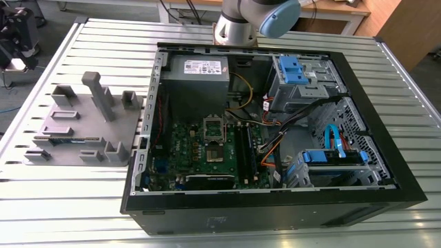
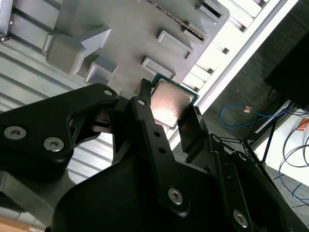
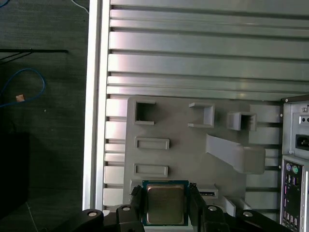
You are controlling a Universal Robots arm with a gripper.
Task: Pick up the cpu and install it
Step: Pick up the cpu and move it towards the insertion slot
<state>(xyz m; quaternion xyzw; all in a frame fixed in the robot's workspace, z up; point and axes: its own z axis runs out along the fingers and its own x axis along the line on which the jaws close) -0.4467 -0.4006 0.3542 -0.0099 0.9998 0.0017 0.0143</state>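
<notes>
The pincer (image 3: pixel 166 207) pinched the cpu (image 3: pixel 165 200) between its fingers above the grey tray (image 3: pixel 193 164), seemingly clear of it: the pick-up was in hand. Installation would demand a level, square approach to the motherboard socket (image 1: pixel 216 153).

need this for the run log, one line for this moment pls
gripper: shut on cpu | cpu: held at grey tray edge | install: not done
</notes>
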